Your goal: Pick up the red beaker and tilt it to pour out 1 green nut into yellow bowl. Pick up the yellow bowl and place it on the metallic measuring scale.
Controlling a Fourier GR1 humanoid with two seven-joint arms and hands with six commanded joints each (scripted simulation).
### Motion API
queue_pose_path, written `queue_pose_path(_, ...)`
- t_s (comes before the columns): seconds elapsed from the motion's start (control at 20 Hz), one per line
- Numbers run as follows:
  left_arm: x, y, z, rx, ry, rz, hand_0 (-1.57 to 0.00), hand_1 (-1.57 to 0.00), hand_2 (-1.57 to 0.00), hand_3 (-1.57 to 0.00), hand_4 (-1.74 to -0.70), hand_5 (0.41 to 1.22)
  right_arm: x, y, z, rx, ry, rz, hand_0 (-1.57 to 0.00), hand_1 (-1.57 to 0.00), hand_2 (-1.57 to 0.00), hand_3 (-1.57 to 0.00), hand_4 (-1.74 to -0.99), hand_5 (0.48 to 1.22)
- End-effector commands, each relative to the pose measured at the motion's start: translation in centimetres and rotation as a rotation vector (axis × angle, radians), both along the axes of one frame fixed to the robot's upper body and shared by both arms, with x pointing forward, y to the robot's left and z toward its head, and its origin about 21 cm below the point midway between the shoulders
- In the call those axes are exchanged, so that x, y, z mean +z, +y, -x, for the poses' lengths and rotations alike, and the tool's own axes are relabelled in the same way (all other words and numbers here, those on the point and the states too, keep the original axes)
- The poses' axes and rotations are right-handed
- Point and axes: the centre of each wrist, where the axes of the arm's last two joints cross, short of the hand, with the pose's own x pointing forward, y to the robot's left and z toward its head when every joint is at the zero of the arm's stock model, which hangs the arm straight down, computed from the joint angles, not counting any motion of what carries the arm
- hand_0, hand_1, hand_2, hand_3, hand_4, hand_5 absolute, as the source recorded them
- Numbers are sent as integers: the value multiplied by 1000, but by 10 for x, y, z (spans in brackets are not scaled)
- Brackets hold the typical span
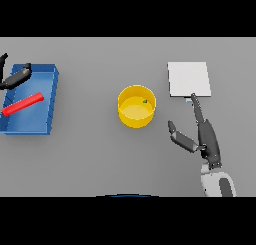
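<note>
Yellow bowl [136,107] at table centre, green nut [145,101] inside; scale [188,79] at its 2 o'clock.
Right hand [206,135], fingers spread wide at the bowl's 4 o'clock, should likely close on the round, smooth rim, keeping it level. Left hand [15,78], fingers relaxed, hovers over the blue tray [49,101] holding the slim red beaker [23,103].

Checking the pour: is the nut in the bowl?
In: a green nut lies inside the yellow bowl, near its far rim.
</note>
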Motion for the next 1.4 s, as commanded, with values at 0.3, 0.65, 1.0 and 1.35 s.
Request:
queue_pose_path(0.3,-6,-7,0,-14,-12,18,-12,-10,-10,-9,-786,704,20,3,-30,241,-23,203,1,1,1,1,-1234,707)
queue_pose_path(0.65,-8,-9,-3,-19,-5,12,-2,-1,-1,-1,-793,712,55,21,-68,457,-65,686,1,1,1,1,-1276,668)
queue_pose_path(1.0,-5,-14,-4,-30,-5,12,0,1,1,1,-799,721,63,41,-93,665,-82,871,1,1,1,1,-1274,662)
queue_pose_path(1.35,-8,-8,-4,-22,-6,6,1,1,1,1,-794,723,58,67,-115,822,-41,978,1,1,1,1,-1246,686)
